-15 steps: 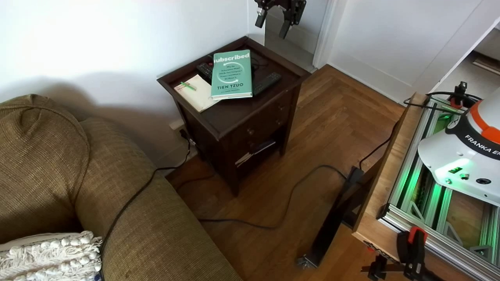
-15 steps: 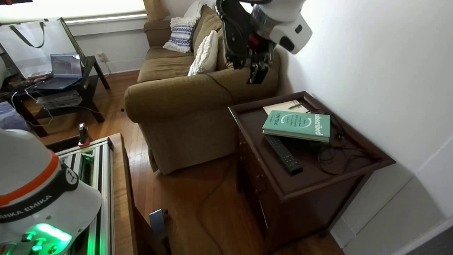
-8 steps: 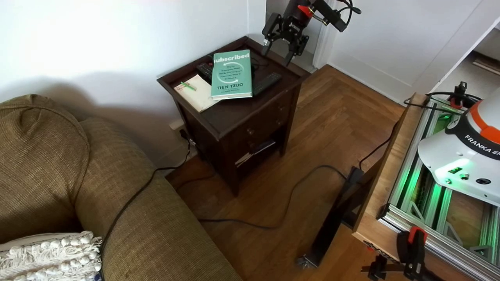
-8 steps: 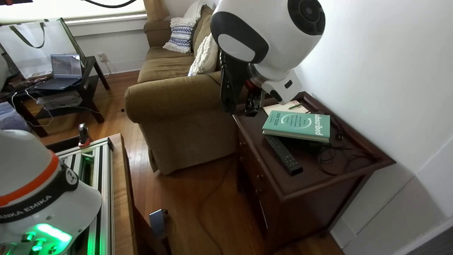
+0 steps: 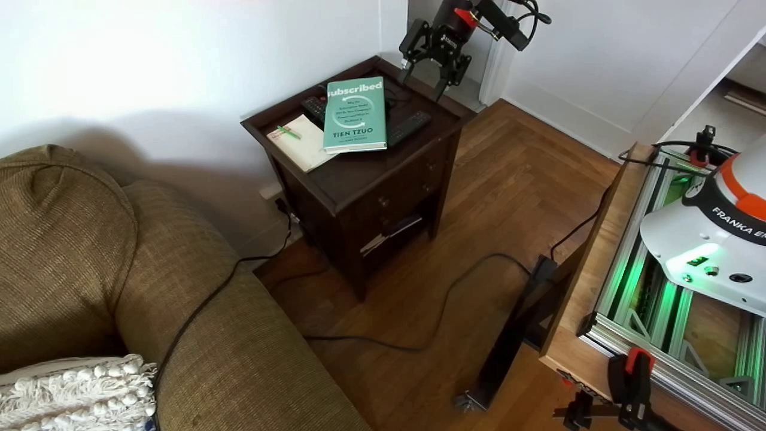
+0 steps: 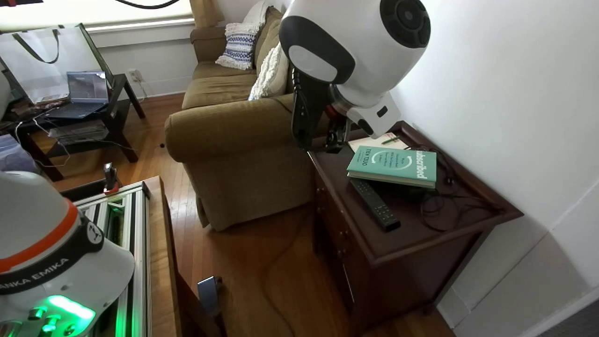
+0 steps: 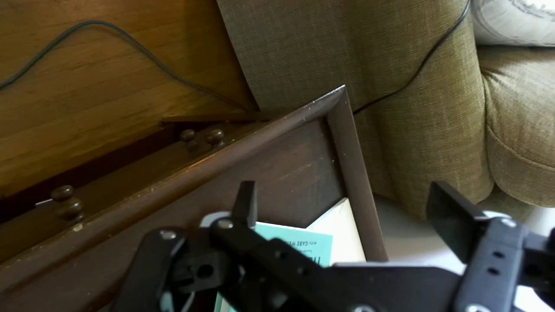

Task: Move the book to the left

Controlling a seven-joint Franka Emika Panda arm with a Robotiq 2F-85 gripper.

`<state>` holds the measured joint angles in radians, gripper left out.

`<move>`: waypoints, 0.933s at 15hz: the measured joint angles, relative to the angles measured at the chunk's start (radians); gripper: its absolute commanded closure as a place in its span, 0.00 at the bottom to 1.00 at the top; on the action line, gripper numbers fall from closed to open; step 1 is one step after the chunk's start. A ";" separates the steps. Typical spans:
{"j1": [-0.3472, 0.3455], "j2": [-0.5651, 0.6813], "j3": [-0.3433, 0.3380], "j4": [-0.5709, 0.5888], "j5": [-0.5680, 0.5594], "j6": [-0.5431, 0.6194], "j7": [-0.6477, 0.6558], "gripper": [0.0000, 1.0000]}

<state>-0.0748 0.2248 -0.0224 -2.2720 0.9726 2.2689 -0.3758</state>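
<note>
The book (image 5: 355, 140) is light green with a pale round emblem and white edges. It lies flat on the dark side table, partly over a cream notepad (image 5: 305, 149) and remotes. It also shows in an exterior view (image 6: 393, 164). In the wrist view my gripper's parts hide most of the book (image 7: 318, 247); only a corner and a lower edge show. My gripper (image 5: 422, 87) is open and empty, held in the air above the table and apart from the book. It also shows in an exterior view (image 6: 334, 142), and its spread fingers show in the wrist view (image 7: 347, 206).
The side table (image 5: 353, 191) has a raised rim. A black remote (image 6: 376, 205), another remote (image 5: 313, 109), a green pen (image 5: 289, 131) and loose cables (image 6: 449, 210) lie on it. A brown sofa (image 6: 243, 131) and a white wall (image 6: 505, 107) stand close by.
My gripper came down toward the table between one second and half a second ago, still open. Since then it has barely moved. The book has not moved.
</note>
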 measured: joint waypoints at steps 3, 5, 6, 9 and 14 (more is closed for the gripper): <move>0.000 0.057 0.003 0.016 0.108 0.074 -0.027 0.00; -0.004 0.110 0.005 0.035 0.214 0.103 -0.072 0.00; -0.006 0.139 0.006 0.048 0.272 0.110 -0.104 0.00; -0.018 0.222 0.015 0.093 0.472 0.112 -0.241 0.00; -0.019 0.358 0.013 0.191 0.737 0.111 -0.487 0.00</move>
<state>-0.0942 0.5826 -0.0095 -2.0810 1.7100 2.3801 -0.8631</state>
